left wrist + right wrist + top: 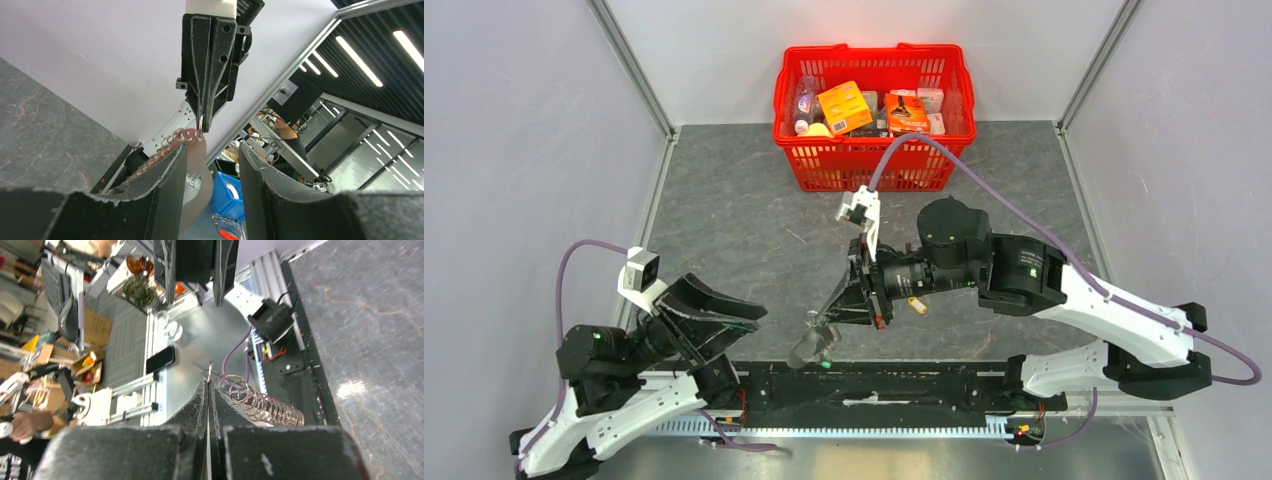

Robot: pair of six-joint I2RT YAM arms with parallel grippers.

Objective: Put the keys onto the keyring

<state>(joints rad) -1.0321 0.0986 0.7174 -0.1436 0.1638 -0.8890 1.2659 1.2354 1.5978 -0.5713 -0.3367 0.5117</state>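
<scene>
L claw (760, 319) is part open, empty, nr the bases. Just beyond, keyring (810, 348) is pinched at its metal end by R claw (819, 318), strap hanging; yellow key (915, 305) is seen further back. Ring is best kept steady & angled twd L claw.

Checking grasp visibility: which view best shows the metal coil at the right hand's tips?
Right wrist: the metal coil lies close and sharp, loop by loop, beside the shut right hand. Left wrist shows only its end loops at that hand's tips. Top external gives just a small blur.
</scene>
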